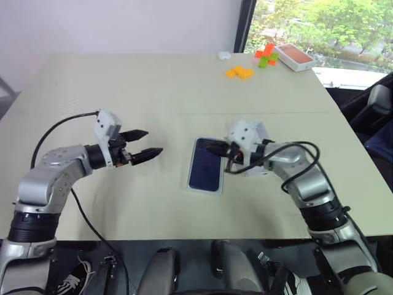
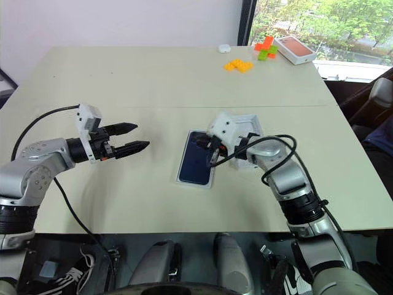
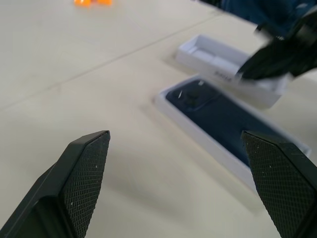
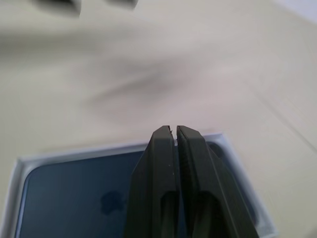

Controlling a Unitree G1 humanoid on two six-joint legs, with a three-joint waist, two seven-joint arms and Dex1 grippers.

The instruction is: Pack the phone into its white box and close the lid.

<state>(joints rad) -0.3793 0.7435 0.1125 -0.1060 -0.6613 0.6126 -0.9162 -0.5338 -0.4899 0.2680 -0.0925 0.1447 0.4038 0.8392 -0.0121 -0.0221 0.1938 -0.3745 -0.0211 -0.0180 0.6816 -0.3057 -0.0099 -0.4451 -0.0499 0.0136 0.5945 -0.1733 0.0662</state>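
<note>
The phone (image 1: 206, 165) is seen lying back-up inside the white box (image 1: 191, 182), which rests flat near the middle of the bench (image 1: 153, 92); its camera cluster is turned toward the far end. The lid (image 2: 253, 125) is set on the bench just beside the box, on the robot's right, partly hidden behind the right wrist, its pale inside facing up.

The right gripper (image 1: 212, 148) is held low over the far end of the phone, and its fingers (image 4: 171, 163) are pressed together with nothing between them. The tips do not touch the phone.

The left gripper (image 1: 144, 142) is held above the bare bench, well to the left of the box, pointing toward it. Its fingers (image 3: 84, 173) are spread wide and nothing is grasped.

At the far right corner of the bench, an orange-topped box (image 1: 295, 56), some orange and green blocks (image 1: 265, 55) and a small white object (image 1: 224, 55) are seen.
</note>
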